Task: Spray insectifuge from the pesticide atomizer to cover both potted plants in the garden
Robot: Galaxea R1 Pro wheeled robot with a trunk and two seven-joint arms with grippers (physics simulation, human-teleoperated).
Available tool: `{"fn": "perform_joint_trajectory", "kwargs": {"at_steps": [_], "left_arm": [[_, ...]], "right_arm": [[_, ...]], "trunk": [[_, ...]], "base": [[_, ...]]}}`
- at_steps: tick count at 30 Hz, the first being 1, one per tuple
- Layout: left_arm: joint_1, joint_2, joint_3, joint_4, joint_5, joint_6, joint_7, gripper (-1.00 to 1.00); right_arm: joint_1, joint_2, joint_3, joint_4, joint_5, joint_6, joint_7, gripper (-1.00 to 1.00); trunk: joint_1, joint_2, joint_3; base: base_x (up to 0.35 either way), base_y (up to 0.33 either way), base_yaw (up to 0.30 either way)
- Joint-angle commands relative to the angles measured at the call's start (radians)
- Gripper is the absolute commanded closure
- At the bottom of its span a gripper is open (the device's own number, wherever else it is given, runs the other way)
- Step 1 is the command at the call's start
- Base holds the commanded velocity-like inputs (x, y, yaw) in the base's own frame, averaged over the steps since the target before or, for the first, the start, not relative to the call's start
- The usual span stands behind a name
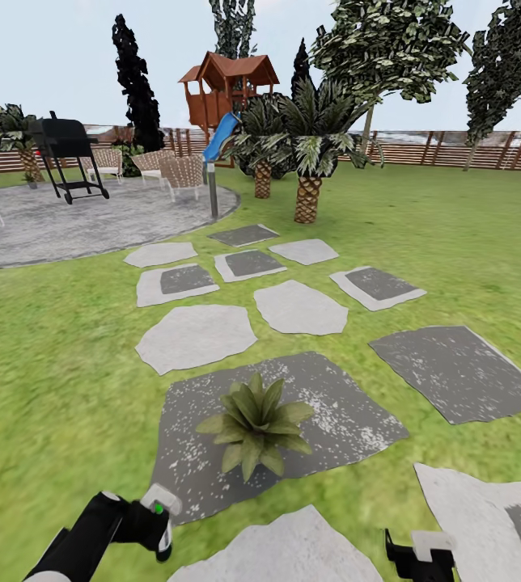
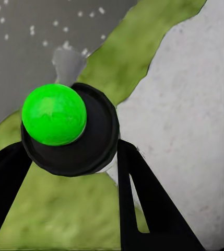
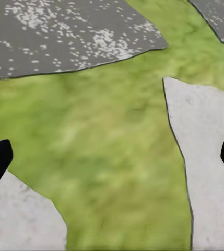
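Observation:
In the head view a low potted plant with green leaves sits on a dark stepping stone straight ahead. At the lower left my left gripper is shut on the pesticide atomizer, whose white head with a green mark sticks up, a short way from the plant. The left wrist view shows the atomizer as a black round body with a bright green knob, clamped between the black fingers of the left gripper. My right gripper hangs low at the bottom right, open over grass.
Grey and dark stepping stones cross the lawn toward a round paved patio with a black grill and chairs. A grey bollard lamp, palms, a wooden playhouse and a slatted fence stand beyond.

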Motion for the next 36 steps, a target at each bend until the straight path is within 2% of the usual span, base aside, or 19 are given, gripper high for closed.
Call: {"fn": "perform_joint_trajectory", "kwargs": {"at_steps": [1, 3, 4, 8, 9, 29, 36], "left_arm": [[0.0, 0.004, 0.006, -0.002, -0.005, 0.013, -0.01, 1.0], [-0.004, 0.013, 0.008, -0.004, -0.002, 0.064, -0.013, 1.0], [-0.016, 0.019, -0.005, -0.029, -0.011, 0.135, -0.015, 1.0], [-0.015, 0.016, -0.006, -0.052, -0.049, 0.138, -0.017, 1.0], [-0.09, 0.007, 0.011, -0.053, -0.324, 0.206, -0.239, 1.0], [-0.09, 0.004, 0.007, -0.048, -0.321, 0.205, -0.24, 1.0], [-0.09, 0.004, 0.007, -0.048, -0.321, 0.204, -0.24, 1.0]], "right_arm": [[0.0, 0.001, 0.011, 0.001, -0.013, -0.004, 0.005, -1.0], [0.001, 0.004, 0.012, 0.0, -0.018, -0.021, 0.034, -1.0], [0.001, 0.008, 0.012, 0.003, -0.021, -0.042, 0.062, -1.0], [0.001, 0.012, 0.012, 0.003, -0.02, -0.042, 0.061, -1.0], [0.001, 0.013, 0.012, 0.003, -0.017, -0.042, 0.062, -1.0], [0.001, 0.014, 0.012, 0.003, -0.017, -0.042, 0.06, -1.0], [0.001, 0.014, 0.012, 0.003, -0.018, -0.042, 0.059, -1.0]], "trunk": [[0.0, 0.0, -0.001], [0.0, 0.0, -0.001], [0.0, 0.0, -0.001], [0.0, 0.0, -0.001], [0.0, 0.0, -0.001], [0.0, 0.0, -0.001], [0.0, 0.0, -0.001]], "base": [[0.0, 0.0, 0.0], [0.0, 0.0, 0.0], [0.0, 0.0, 0.0], [0.0, 0.0, 0.0], [0.0, 0.0, -0.033], [0.034, 0.007, -0.003], [0.169, 0.032, -0.227]]}}
